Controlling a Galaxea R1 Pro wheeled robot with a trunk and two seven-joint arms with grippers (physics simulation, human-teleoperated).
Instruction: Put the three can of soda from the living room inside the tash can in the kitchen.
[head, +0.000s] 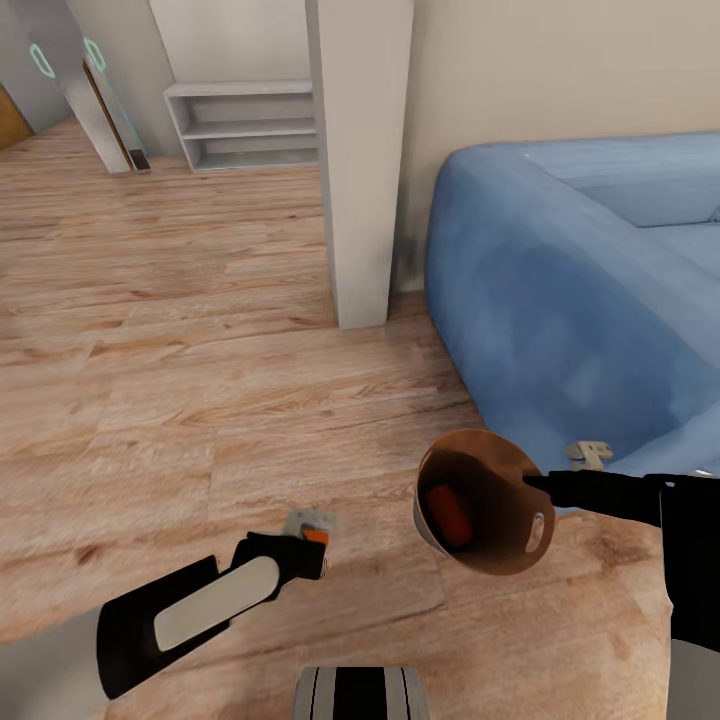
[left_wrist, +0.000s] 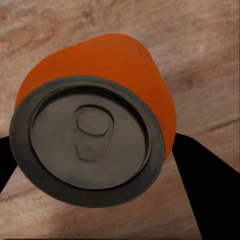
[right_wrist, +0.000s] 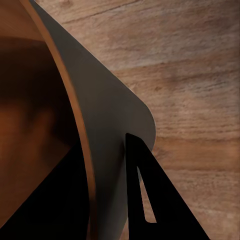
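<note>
My left gripper (head: 312, 540) is shut on an orange can of soda (head: 316, 537); in the left wrist view the can (left_wrist: 100, 135) sits between the dark fingers (left_wrist: 210, 185), its grey top toward the camera. My right gripper (head: 535, 485) is shut on the rim of the coppery brown tash can (head: 480, 495), held tilted above the wood floor. A second orange can (head: 450, 515) lies inside it. In the right wrist view one finger (right_wrist: 155, 200) lies outside the bin's wall (right_wrist: 100, 125) and the other inside it. The blue can is out of view.
A light-blue sofa (head: 580, 290) stands at the right, close behind the bin. A pale square pillar (head: 355, 160) rises ahead beside it. White low shelves (head: 245, 125) and a doorway (head: 90, 90) lie farther back left. Pale wood floor (head: 180, 350) spreads to the left.
</note>
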